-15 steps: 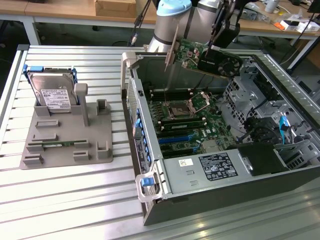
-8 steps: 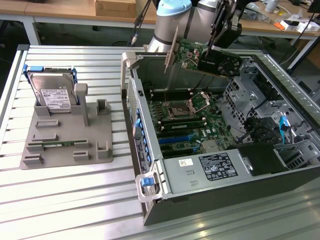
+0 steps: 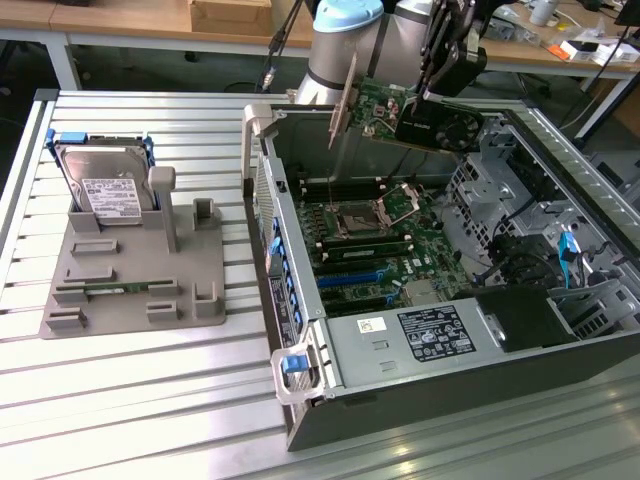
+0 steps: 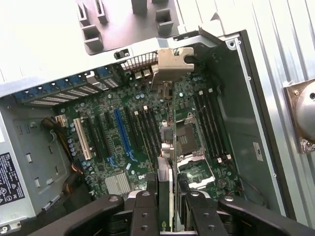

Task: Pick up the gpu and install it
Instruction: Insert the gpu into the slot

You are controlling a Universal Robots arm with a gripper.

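Observation:
My gripper (image 3: 436, 88) is shut on the gpu (image 3: 405, 112) and holds it in the air above the back part of the open computer case (image 3: 300, 330). The card is tilted, with its black fan (image 3: 452, 126) toward the exterior view's right and its silver end bracket (image 3: 343, 112) hanging toward the case's rear wall. In the wrist view the gpu (image 4: 167, 172) shows edge-on between the black fingers (image 4: 145, 209), its bracket (image 4: 172, 64) at the far end. Below it lies the motherboard (image 4: 147, 123) with a blue expansion slot (image 4: 123, 130).
A grey fixture (image 3: 130, 290) on the slatted table, at the exterior view's left, holds a silver hard drive (image 3: 105, 185) and a memory stick (image 3: 110, 290). Inside the case are the processor socket (image 3: 358, 218), a power supply (image 3: 430, 335) and a drive cage (image 3: 500, 200) with cables.

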